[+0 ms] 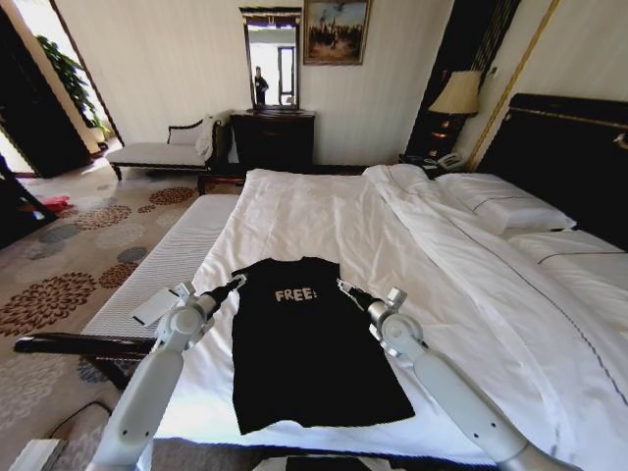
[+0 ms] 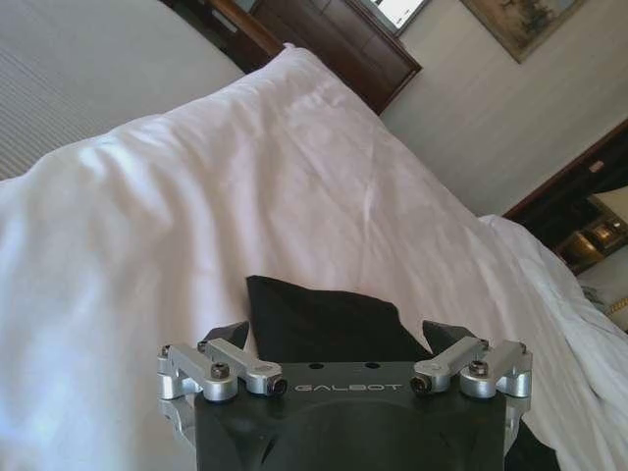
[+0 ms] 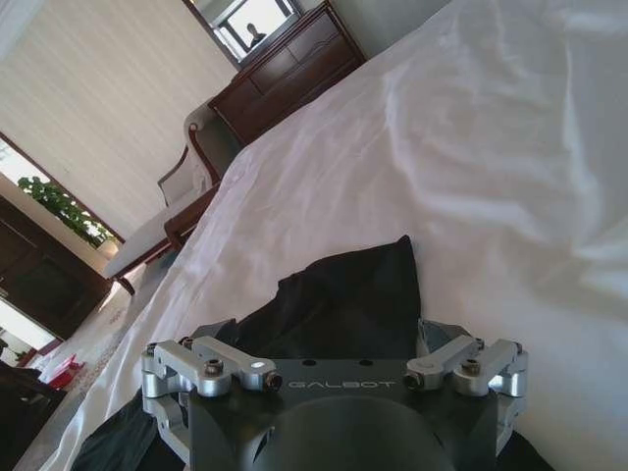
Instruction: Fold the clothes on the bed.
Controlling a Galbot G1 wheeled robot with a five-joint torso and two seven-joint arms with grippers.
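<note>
left claw (image 1: 235, 284) and right claw (image 1: 342, 286) spread at black t-shirt (image 1: 304, 334) shoulders, white bed (image 1: 324, 216), patterned carpet (image 1: 59, 265), dark dresser (image 1: 272, 139)

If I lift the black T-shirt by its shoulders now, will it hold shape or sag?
Probably sags: the T-shirt lies flat and thin on the duvet, its corner creased by the right gripper. Likely light. It may drag rather than slide, since the duvet under the left gripper is soft and wrinkled.

Dark dresser (image 1: 273, 137) stood under mirror (image 1: 272, 57) on far wall; chaise (image 1: 162, 149) beside it, lamp (image 1: 456, 95) near headboard, patterned carpet (image 1: 59, 265).
</note>
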